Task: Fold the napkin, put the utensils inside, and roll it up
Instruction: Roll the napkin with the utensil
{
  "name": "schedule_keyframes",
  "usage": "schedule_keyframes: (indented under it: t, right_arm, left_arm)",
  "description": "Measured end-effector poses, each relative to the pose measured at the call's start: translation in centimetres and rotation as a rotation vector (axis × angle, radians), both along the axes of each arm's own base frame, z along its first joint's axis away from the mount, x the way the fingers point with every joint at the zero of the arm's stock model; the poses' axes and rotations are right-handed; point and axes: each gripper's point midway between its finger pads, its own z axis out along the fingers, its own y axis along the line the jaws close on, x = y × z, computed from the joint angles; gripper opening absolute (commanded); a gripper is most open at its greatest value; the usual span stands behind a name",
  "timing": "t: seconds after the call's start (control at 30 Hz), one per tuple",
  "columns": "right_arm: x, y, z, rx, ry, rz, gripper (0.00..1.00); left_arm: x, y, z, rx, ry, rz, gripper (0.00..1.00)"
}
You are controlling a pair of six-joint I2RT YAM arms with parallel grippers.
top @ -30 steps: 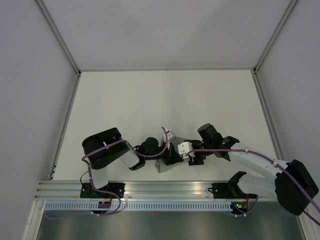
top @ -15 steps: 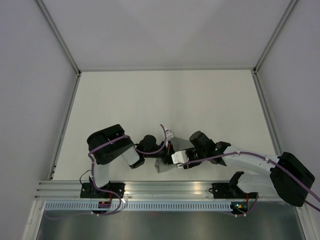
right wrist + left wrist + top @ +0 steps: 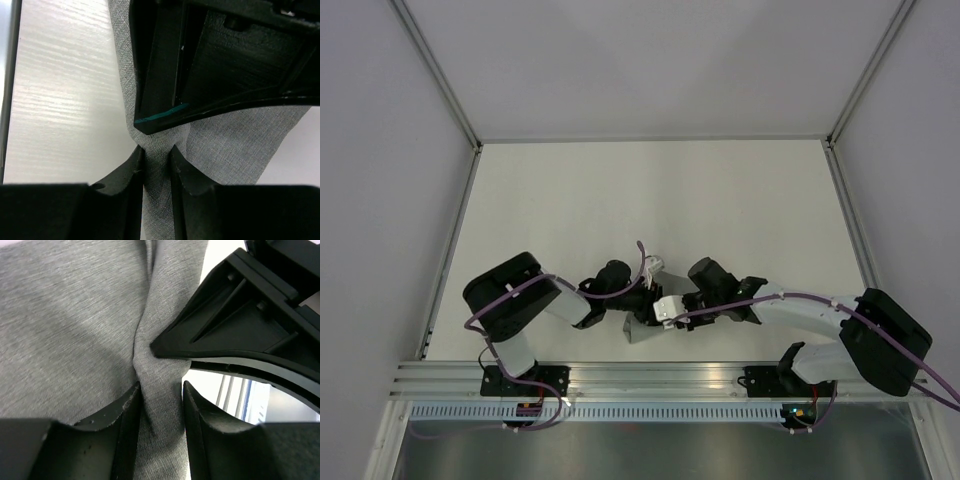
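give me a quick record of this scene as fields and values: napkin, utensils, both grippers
napkin: grey cloth, bunched into a ridge near the near edge of the table, between the two arms
left gripper: napkin ridge lies between its fingers; gripped or loose, cannot tell
right gripper: fingers closed on a fold of the napkin, tip to tip with the left gripper
utensils: not visible in any view
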Motion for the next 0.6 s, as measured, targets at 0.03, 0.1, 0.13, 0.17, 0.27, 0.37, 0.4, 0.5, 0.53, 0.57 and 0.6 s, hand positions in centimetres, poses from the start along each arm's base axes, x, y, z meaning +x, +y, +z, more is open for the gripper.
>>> schedule_keyframes:
  t: [0.03, 0.1, 0.13, 0.17, 0.27, 0.37, 0.4, 0.5, 0.53, 0.57, 0.6]
  right_arm:
    - [0.1, 0.2, 0.0, -0.005, 0.009, -0.006, 0.14]
    - [0.4, 0.6, -0.1, -0.012, 0.028, -0.021, 0.13]
    - [0.6, 0.8, -0.1, -0.017, 0.041, -0.029, 0.13]
    - [0.8, 1.0, -0.1, -0.019, 0.054, -0.037, 0.13]
    - [1.3, 1.4, -0.2, -0.025, 0.107, -0.063, 0.13]
    - [1.7, 1.5, -0.2, -0.027, 0.197, -0.090, 0.13]
    - [1.9, 1.4, -0.2, -0.027, 0.232, -0.098, 0.13]
    - [2.1, 1.4, -0.2, -0.023, 0.331, -0.114, 0.13]
    - [2.2, 1.3, -0.1, -0.022, 0.361, -0.115, 0.13]
    - [2.3, 1.3, -0.1, -0.021, 0.396, -0.117, 0.13]
    - [2.3, 1.3, -0.1, -0.020, 0.432, -0.120, 0.13]
  left_arm:
    - [0.2, 0.3, 0.0, 0.020, 0.003, 0.007, 0.44]
    - [0.8, 1.1, 0.2, 0.062, 0.000, 0.036, 0.44]
    - [1.2, 1.5, 0.3, 0.084, -0.005, 0.056, 0.44]
    - [1.7, 2.0, 0.5, 0.105, -0.013, 0.081, 0.44]
    - [3.8, 3.3, 1.4, 0.163, -0.050, 0.180, 0.44]
    - [6.9, 5.1, 2.6, 0.214, -0.100, 0.324, 0.44]
    - [7.8, 5.9, 3.0, 0.230, -0.117, 0.372, 0.43]
    - [9.6, 8.1, 4.1, 0.271, -0.164, 0.495, 0.43]
    - [10.0, 8.6, 4.6, 0.277, -0.182, 0.528, 0.43]
    - [10.3, 9.0, 5.1, 0.279, -0.199, 0.552, 0.43]
    - [10.6, 9.5, 5.6, 0.278, -0.219, 0.579, 0.43]
